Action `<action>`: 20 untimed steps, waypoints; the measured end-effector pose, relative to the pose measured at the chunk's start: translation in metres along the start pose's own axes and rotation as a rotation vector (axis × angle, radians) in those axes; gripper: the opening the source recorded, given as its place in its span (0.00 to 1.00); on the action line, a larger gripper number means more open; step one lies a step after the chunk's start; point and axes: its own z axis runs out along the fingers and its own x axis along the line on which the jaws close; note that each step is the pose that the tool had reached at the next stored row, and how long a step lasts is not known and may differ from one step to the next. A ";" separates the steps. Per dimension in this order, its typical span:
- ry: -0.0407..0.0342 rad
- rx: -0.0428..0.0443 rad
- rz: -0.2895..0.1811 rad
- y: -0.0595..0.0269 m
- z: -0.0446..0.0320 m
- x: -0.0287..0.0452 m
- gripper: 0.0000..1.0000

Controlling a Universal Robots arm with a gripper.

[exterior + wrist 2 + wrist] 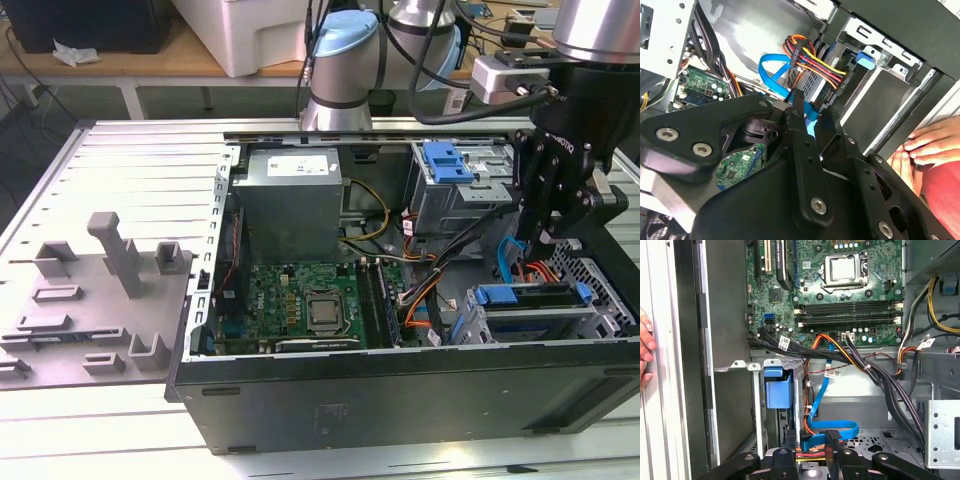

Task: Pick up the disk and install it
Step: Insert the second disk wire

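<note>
A robot gripper (548, 238) hangs inside an open computer case (400, 385), its black fingers (799, 107) a little apart and clamped on nothing, with coloured wires showing in the gap between them. Just below the fingertips, the disk (530, 297) stands on edge in its blue carrier in the drive cage. Its long axis runs along the case's near wall, from the exterior view's left to right. In the first wrist view the blue carrier end (777, 392) sits beside the fingers, and a blue ribbon cable (835, 426) loops just past their tips. Farther from the fingers is the green motherboard (300, 300). Beyond that stands a grey box (290, 210) with a white sticker (295, 167). The case rests on a slatted metal table (120, 150), with a wooden bench (150, 55) behind. A person's hand (925, 145) rests at the case's edge.
</note>
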 end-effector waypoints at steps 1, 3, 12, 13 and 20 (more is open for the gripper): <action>-0.0001 0.0001 0.000 0.0000 0.0000 0.0000 0.36; 0.0002 -0.0007 0.005 0.0001 0.0000 0.0000 0.36; 0.0019 -0.0058 0.039 -0.0001 0.0002 0.0007 0.36; 0.0020 -0.0058 0.039 -0.0001 0.0001 0.0007 0.36; 0.0025 -0.0056 0.037 -0.0001 0.0004 0.0025 0.36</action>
